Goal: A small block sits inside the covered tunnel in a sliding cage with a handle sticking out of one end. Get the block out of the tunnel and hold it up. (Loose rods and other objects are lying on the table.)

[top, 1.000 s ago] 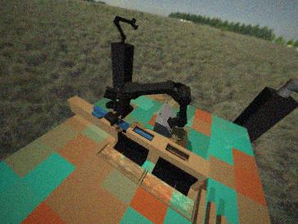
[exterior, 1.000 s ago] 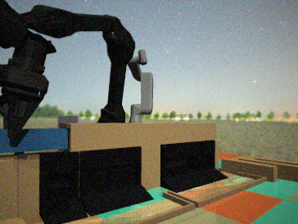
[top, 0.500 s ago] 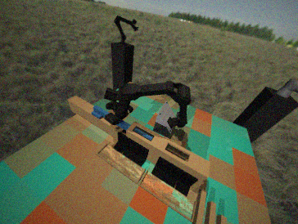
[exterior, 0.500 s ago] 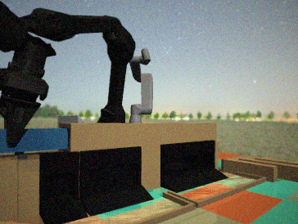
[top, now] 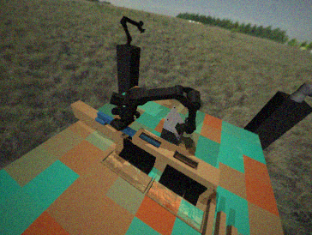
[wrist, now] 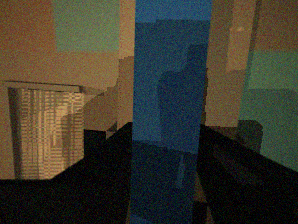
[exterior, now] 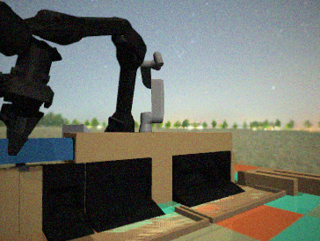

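From where I stand, looking down over the patchwork bench (top: pixel 64 193) (exterior: pixel 264 224) (wrist: pixel 80 25), I see the dark arm (top: pixel 159 93) (exterior: pixel 97 26) arching across from its foot behind the tan tunnel (top: pixel 206 165) (exterior: pixel 132 142). Its wrist drops toward the ten o'clock end, and the tool (top: pixel 119 124) (exterior: pixel 13 154) (wrist: pixel 166 127) points downward there. It is clamped on the blue bar (top: pixel 103 117) (exterior: pixel 53 149) (wrist: pixel 172 50), one finger on each side of it.

That bar sticks out of the tunnel toward ten o'clock; in the side-on view, it leaves at nine. More blue shows through the nearer slot (top: pixel 150 138) in the tunnel's roof, while the slot (top: pixel 186 159) toward four o'clock shows only dark brown.

The small block is the thing I can't pick out: no view gives me a clear look at it, so I cannot tell exactly where it sits. Nothing I can recognise as the block is being held up.

Two big black openings face me on the tunnel's long side, with low wooden frames lying before them. Over at twelve o'clock, a tall dark pillar (top: pixel 129 64) carries another small arm (top: pixel 125 27).
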Controlling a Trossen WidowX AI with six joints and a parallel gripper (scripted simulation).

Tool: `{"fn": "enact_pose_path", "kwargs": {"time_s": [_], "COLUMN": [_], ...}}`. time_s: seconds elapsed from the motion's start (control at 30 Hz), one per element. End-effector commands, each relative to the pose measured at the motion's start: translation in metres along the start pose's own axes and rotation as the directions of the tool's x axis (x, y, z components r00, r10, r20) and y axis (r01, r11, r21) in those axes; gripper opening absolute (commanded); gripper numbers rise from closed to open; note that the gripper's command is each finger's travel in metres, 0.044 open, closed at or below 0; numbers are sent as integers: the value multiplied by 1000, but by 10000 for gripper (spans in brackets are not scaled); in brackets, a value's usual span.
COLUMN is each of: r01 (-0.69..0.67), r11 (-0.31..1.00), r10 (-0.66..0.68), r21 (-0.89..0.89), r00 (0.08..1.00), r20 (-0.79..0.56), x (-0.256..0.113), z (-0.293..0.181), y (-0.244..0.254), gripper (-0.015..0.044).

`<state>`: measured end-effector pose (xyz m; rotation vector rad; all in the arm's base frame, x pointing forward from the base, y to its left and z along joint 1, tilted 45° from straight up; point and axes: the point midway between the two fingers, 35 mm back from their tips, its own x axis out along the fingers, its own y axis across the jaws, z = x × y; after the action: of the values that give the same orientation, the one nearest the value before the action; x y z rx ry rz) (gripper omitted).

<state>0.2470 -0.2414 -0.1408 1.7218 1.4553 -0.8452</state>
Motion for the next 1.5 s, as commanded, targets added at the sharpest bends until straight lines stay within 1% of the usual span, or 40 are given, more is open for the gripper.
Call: {"fn": "enact_pose_path", "kwargs": {"time_s": [0.0,0.43,0.63,0.67,0.93,1.2,1.23,1.27,1.3,1.47], "r01": [-1,1,1,5,5,2,2,1,1,1], "r11": [1000,1000,1000,1000,1000,1000,1000,1000,1000,1000], "r10": [1,-1,-1,-5,-5,-2,-2,-1,-1,-1], "r21": [-1,5,5,4,4,5,5,7,6,4], "r00": [1000,1000,1000,1000,1000,1000,1000,1000,1000,1000], "r20": [-13,-21,-22,14,11,-17,-19,-5,-6,-16], "x": [-1,-4,-4,-8,-12,-44,-46,-36,-35,-32], "z": [-17,-58,-60,-47,-46,-38,-38,-39,-34,7], "y": [3,2,1,0,1,7,7,6,7,7], "gripper": [0,0,0,26,236,440,440,440,440,440]}}
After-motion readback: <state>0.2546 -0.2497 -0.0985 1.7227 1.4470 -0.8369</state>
